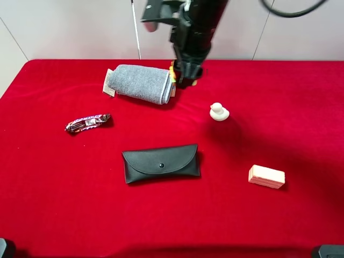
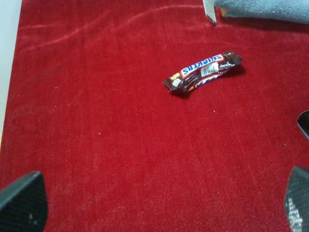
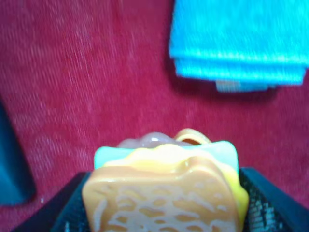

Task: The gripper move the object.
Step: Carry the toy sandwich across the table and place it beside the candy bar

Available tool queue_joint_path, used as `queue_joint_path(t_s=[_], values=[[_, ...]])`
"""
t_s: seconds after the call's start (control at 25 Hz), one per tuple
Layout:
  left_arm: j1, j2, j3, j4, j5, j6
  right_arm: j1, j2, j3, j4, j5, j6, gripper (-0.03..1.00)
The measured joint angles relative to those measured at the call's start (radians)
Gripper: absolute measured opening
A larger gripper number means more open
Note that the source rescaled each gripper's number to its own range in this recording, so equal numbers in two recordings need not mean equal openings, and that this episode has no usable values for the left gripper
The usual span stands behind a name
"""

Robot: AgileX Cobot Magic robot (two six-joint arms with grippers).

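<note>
Count on the red counter [image 1: 54, 204]: one rolled grey towel [image 1: 141, 83], one Snickers bar [image 1: 88, 122], one black snap-flap case [image 1: 161, 163], one white toy duck [image 1: 219, 112], one pale pink block [image 1: 266, 176], one toy sandwich [image 3: 164, 193]. Two pincers. The right pincer [image 1: 187, 74] is clamped tight on the toy sandwich, just beside the towel's untagged end; whether the sandwich touches the cloth I cannot tell. The left pincer [image 2: 159, 198] stands wide apart, holding nothing, over cloth near the Snickers bar, on the towel's tagged side. The case, the only container, lies well in front of the towel, flap closed, its inside hidden. Duck and block sit past the towel's untagged end, the block farther off.
</note>
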Motion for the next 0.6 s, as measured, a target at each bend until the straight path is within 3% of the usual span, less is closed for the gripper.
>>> queue_joint_path(t_s=[0.6], values=[[0.000, 0.000, 0.000, 0.000, 0.000, 0.000, 0.081, 0.290, -0.311, 0.056, 0.089, 0.000, 0.00]])
